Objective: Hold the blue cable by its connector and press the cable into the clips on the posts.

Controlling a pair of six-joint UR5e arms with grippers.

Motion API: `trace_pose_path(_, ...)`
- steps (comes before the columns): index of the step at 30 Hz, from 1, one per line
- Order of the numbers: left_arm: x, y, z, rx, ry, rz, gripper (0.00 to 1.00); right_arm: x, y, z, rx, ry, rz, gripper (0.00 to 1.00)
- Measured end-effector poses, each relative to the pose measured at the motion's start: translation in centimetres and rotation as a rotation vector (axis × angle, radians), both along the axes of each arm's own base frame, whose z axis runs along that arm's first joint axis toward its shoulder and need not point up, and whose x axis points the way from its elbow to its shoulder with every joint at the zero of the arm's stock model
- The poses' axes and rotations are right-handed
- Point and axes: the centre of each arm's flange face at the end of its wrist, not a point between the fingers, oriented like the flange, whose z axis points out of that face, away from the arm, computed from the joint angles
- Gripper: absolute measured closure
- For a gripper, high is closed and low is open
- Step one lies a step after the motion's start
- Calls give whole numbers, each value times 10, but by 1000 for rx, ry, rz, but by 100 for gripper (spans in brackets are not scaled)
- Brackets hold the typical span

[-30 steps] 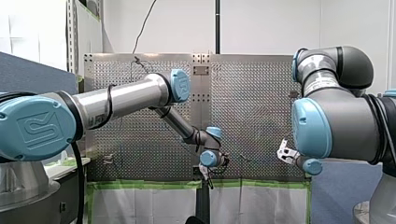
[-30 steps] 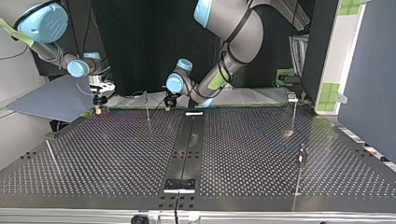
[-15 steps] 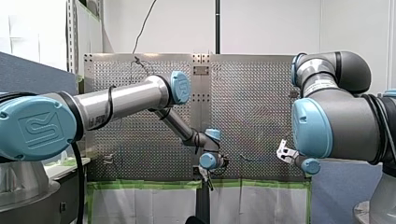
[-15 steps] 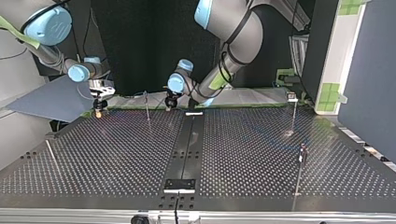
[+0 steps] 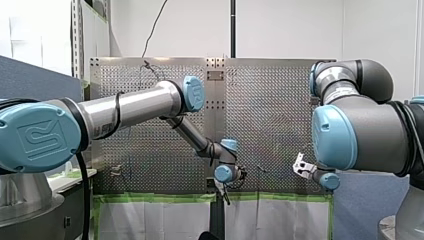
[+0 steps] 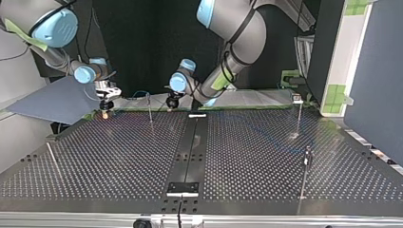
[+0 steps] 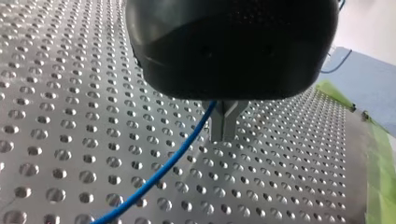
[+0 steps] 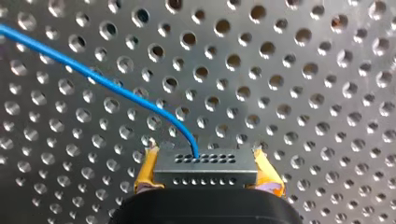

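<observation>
My right pincer (image 8: 205,163) is clamping the grey holed connector (image 8: 205,171); thin blue cable (image 8: 112,86) is skirting my closed left pincer (image 7: 228,127) over perforated desk (image 7: 70,116).

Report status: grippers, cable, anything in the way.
Right gripper shut on connector. Left gripper shut, blue cable running out beside it, grip unclear. Thin post stands between the grippers in top view.

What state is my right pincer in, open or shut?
Shut: my right pincer's yellow pads clamp both ends of the connector.
</observation>
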Motion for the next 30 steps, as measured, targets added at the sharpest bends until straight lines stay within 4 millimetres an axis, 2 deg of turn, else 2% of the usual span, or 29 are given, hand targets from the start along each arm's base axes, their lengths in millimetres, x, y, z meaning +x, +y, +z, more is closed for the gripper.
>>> trace_pose_path(5, -2, 1, -2, 1, 4, -1, 100, 3, -1, -1, 0, -5, 4, 100)
trace_pose_path(14, 1, 3, -1, 0, 3, 1, 100, -3, -7, 0, 0, -19, -40, 100)
trace_pose_path(22, 8, 1, 6, -13, -10, 9, 100, -10, -19, 5, -13, -25, -106, 100)
trace_pose_path(30, 18, 11, 8, -15, -9, 38, 100, -16, -32, 12, -27, -33, -166, 100)
